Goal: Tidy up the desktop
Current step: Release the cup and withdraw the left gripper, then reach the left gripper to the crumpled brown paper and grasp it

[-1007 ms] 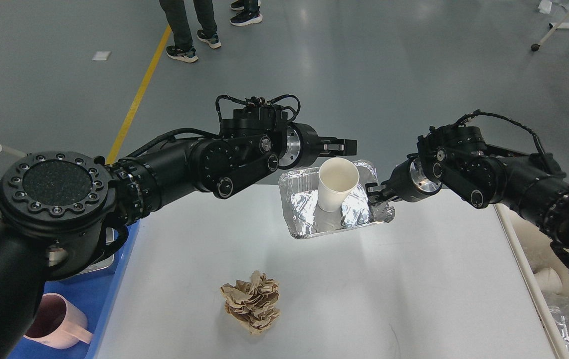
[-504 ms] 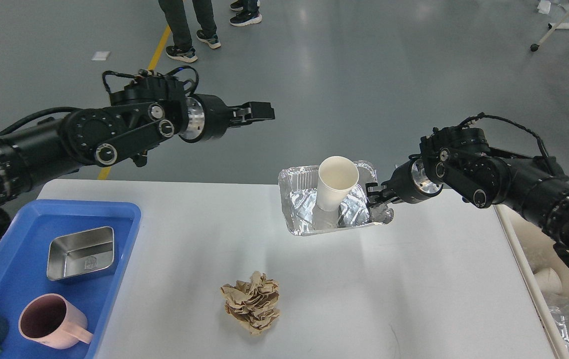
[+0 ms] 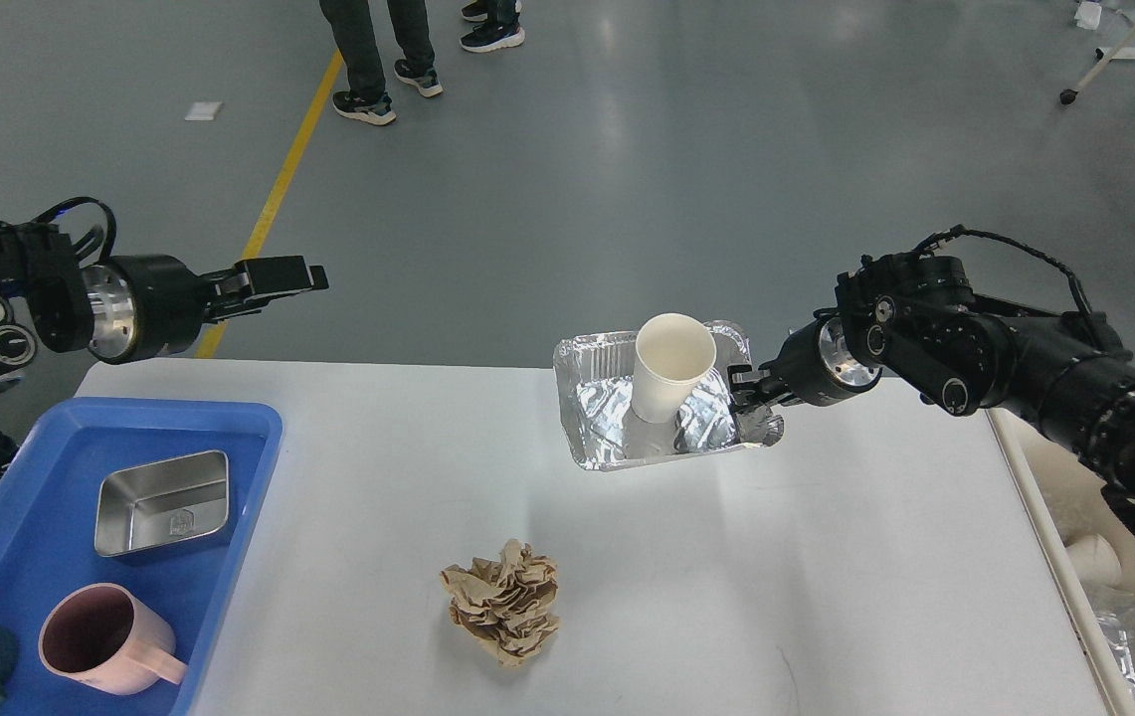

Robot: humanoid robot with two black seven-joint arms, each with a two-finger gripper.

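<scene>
1. Head view: the bench (image 3: 726,557), white-grey with rounded corners, fills the lower middle of the scene.
2. The right end effector (image 3: 748,390) has its fingers pinched closed on the right rim of a foil tray (image 3: 599,418) at the bench's far edge.
3. A white paper cup (image 3: 668,366) stands tilted inside the foil tray.
4. The left end effector (image 3: 279,275) hangs over the floor beyond the bench's far left corner, holding nothing; its fingers lie close together.
5. A crumpled brown paper ball (image 3: 503,614) lies on the bench near the front.
6. A blue tray (image 3: 50,577) at the left holds a steel box (image 3: 163,503) and a pink mug (image 3: 107,638).
</scene>
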